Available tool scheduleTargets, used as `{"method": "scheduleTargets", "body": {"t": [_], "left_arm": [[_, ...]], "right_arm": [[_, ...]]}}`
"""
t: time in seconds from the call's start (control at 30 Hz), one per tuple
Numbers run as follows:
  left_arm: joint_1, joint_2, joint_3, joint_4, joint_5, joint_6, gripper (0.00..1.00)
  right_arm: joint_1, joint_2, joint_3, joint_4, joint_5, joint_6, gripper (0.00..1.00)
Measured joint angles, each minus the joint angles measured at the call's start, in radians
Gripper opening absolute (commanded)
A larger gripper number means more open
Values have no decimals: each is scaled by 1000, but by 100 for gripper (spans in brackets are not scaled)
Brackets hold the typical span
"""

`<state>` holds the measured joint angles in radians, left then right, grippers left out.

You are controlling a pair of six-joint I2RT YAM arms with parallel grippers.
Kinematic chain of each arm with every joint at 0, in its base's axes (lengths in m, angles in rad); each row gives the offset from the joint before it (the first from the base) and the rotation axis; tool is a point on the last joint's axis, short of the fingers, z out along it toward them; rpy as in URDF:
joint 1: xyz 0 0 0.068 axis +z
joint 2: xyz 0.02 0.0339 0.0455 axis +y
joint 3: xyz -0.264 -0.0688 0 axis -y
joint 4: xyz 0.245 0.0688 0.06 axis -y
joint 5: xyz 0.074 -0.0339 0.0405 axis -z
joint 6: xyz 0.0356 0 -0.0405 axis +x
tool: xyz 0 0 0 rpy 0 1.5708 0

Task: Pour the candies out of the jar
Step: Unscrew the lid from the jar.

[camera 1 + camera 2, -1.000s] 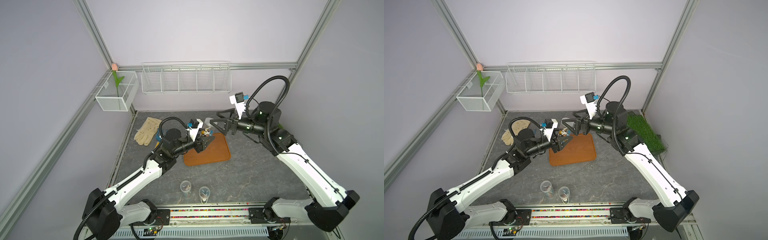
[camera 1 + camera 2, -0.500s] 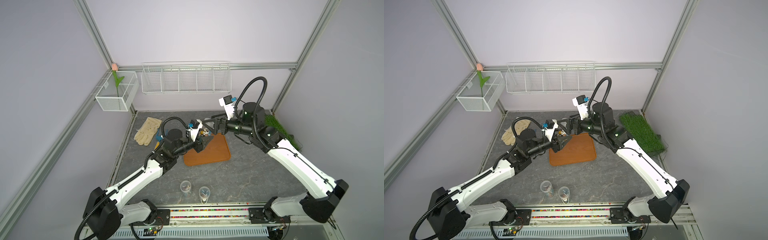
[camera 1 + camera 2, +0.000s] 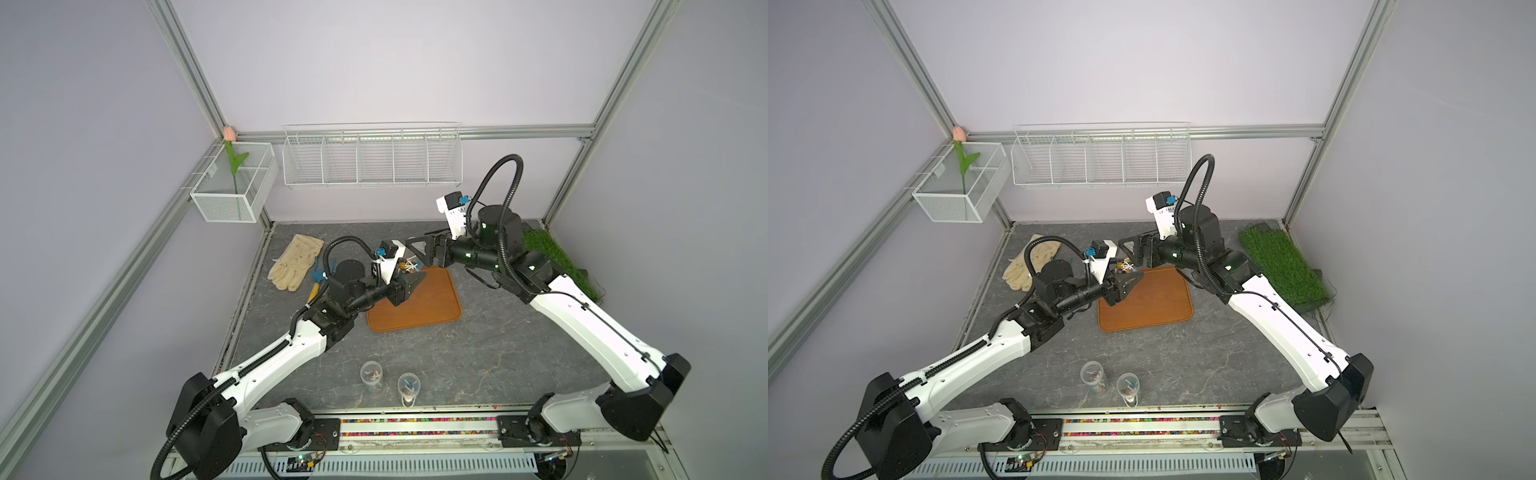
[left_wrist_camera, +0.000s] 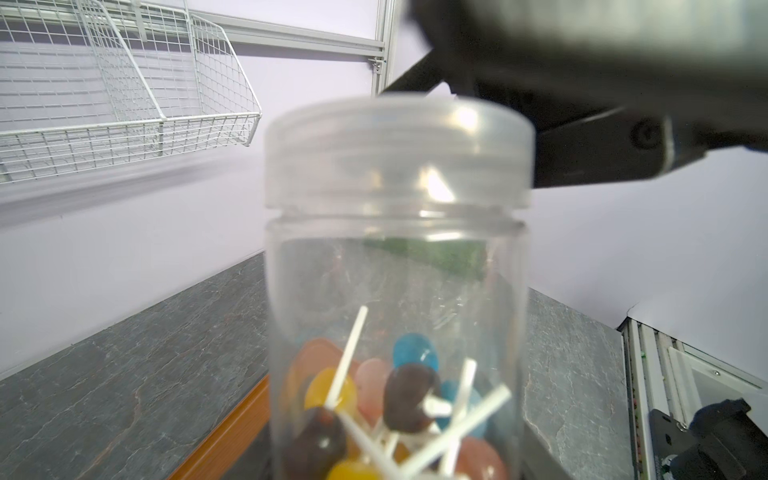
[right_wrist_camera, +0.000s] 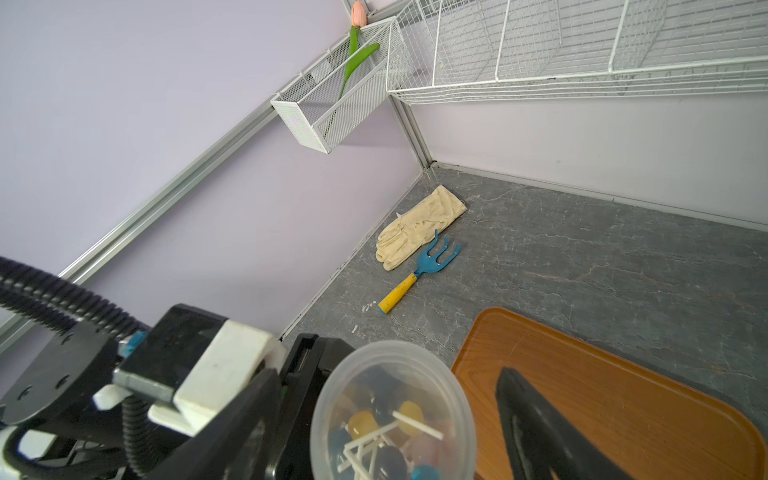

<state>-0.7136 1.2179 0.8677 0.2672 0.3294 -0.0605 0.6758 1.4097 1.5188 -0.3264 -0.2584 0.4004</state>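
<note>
In the middle of both top views, just over the upper-left corner of the brown tray (image 3: pixel 432 307), the jar (image 3: pixel 406 268) sits clamped at its lower end in the left pincer (image 3: pixel 409 283), and that grip hasn't budged in the last second. The news is on the other side! A second ago the right arm was already reaching in near the jar's top. Now it has eased in a little closer, and the right pincer (image 3: pixel 415 254) is right up at the jar's top end. Its jaws have started to narrow from their widest, but they are still open and holding nothing. In the right wrist view one dark finger (image 5: pixel 540 419) stands just beside the cap with a sliver of tray showing between them. The other finger I can't make out there. In the left wrist view the translucent lid (image 4: pixel 399 153) is still on, with the right pincer looming blurred just behind it. The candies (image 4: pixel 409 395) are heaped at the near, lower end of the jar, sticks crossed every which way, and not one is out on the tray or the counter (image 3: pixel 498 353). My read is that this is the set-up for uncapping: the left arm braces, the right closes on the lid. No pouring can begin until that cap comes off.
</note>
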Motion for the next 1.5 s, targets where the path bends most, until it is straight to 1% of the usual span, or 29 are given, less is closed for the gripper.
{"method": "scheduleTargets", "body": {"t": [0.17,0.43,0.67,0.77,0.87,0.97,1.07,1.13,1.2,1.3,1.33,1.37,1.4,1.43,1.47,1.5], "left_arm": [[0,0,-3,11,0,0,42],[0,0,-8,0,-1,1,42],[0,0,-8,1,0,1,42],[0,0,-8,9,9,0,43],[1,0,-7,19,34,0,42],[1,0,11,21,65,-8,42],[1,-6,29,31,102,-15,42],[1,-16,38,39,133,-18,43],[1,-27,48,45,157,-26,43],[1,-39,58,52,185,-26,43],[1,-42,59,54,190,-26,43],[1,-44,59,55,194,-26,43],[1,-46,59,55,196,-26,43],[1,-47,59,54,197,-26,43],[1,-48,58,49,201,-24,43],[0,-47,58,37,203,-24,42]], "right_arm": [[0,9,1,1,3,-1,71],[0,40,3,10,-25,7,58],[0,40,7,8,-35,2,49],[-10,40,10,10,-66,-13,48],[-46,40,7,29,-171,-37,48],[-95,42,3,69,-326,-65,47],[-131,45,0,136,-483,-107,50],[-146,47,-10,213,-594,-125,47],[-154,50,-11,279,-670,-125,46],[-157,52,-14,356,-740,-126,46],[-157,52,-14,369,-753,-126,47],[-157,53,-15,379,-764,-126,52],[-157,55,-15,388,-773,-126,66],[-157,56,-16,392,-779,-125,78],[-157,57,-16,398,-784,-124,87],[-157,57,-16,407,-788,-116,93]]}}
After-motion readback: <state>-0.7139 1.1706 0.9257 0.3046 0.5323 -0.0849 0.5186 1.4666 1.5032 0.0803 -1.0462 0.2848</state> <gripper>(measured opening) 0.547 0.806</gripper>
